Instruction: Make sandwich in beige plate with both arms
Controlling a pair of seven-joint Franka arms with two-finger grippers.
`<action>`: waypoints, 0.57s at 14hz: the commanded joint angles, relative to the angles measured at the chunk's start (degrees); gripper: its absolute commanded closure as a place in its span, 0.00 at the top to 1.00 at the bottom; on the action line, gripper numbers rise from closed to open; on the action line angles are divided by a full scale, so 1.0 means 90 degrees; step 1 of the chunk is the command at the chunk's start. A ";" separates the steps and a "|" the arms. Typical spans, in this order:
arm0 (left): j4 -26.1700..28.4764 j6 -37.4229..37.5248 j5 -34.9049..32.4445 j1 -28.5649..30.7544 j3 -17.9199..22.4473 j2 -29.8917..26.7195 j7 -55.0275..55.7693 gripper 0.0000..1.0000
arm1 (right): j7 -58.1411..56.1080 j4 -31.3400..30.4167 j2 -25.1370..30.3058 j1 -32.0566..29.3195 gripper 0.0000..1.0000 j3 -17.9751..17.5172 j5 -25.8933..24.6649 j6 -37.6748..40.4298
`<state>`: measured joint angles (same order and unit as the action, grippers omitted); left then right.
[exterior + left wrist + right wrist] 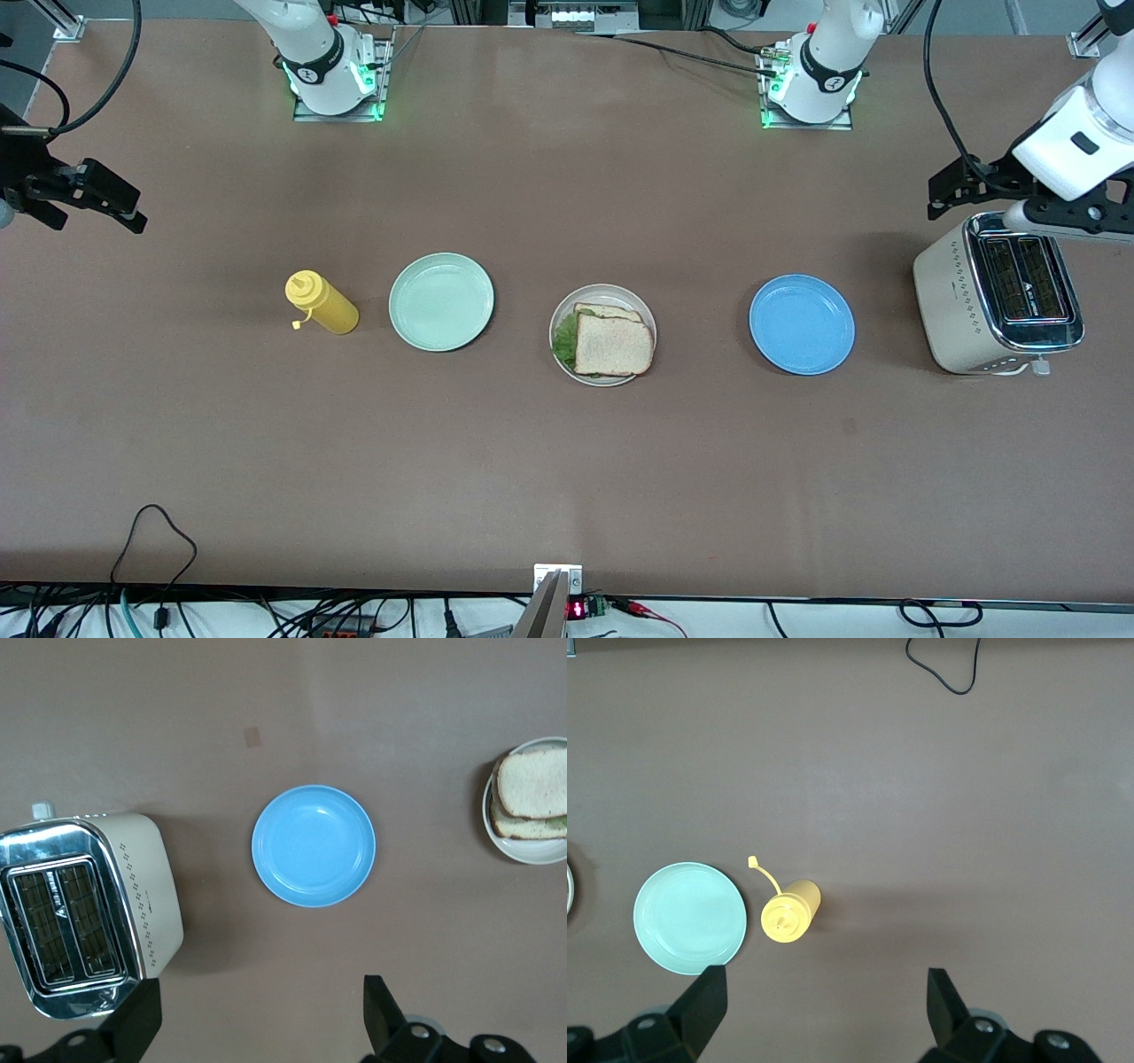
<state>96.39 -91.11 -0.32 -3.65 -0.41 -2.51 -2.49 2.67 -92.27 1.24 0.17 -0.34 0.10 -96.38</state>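
At the right arm's end of the worktop (567,461): right tool (824,1003), spread wide and gripping nothing, hanging high over bare surface; waits there, probably to keep out of the middle.

Next along, yellow squeeze bottle (323,304), upright, cap tethered and flipped open, just beside the mint green plate (441,301). Nothing on that plate, which fits a supply dish already used up.

In the middle of the row, within reach of both arms: beige plate (565,315), carrying the sandwich (613,346). Top slice laid slightly askew on the lower one, green lettuce peeking out at the edge toward the right arm's end. Looks complete as it lies; nothing seems left to add.

Then the blue plate (802,323), also bare, apart from its neighbours.

At the left arm's end: cream toaster (961,301), both slots showing no bread. Above it, left tool (261,1014), jaws wide, holding nothing.
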 commanded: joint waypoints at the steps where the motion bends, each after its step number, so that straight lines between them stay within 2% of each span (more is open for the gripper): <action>1: 0.0110 0.0055 -0.0131 0.0113 -0.0160 -0.0131 -0.0103 1.00 | -0.0081 0.0047 0.0038 -0.0028 1.00 -0.0011 0.0116 0.0025; 8: -0.0183 0.0065 -0.0033 0.0113 -0.0160 0.0064 -0.0094 1.00 | -0.0081 0.0047 0.0029 -0.0028 1.00 -0.0011 0.0106 0.0035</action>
<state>96.23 -90.98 -0.41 -3.14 -1.14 -2.50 -2.50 2.67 -92.27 1.24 0.17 -0.34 0.13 -96.38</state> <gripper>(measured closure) 0.000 0.000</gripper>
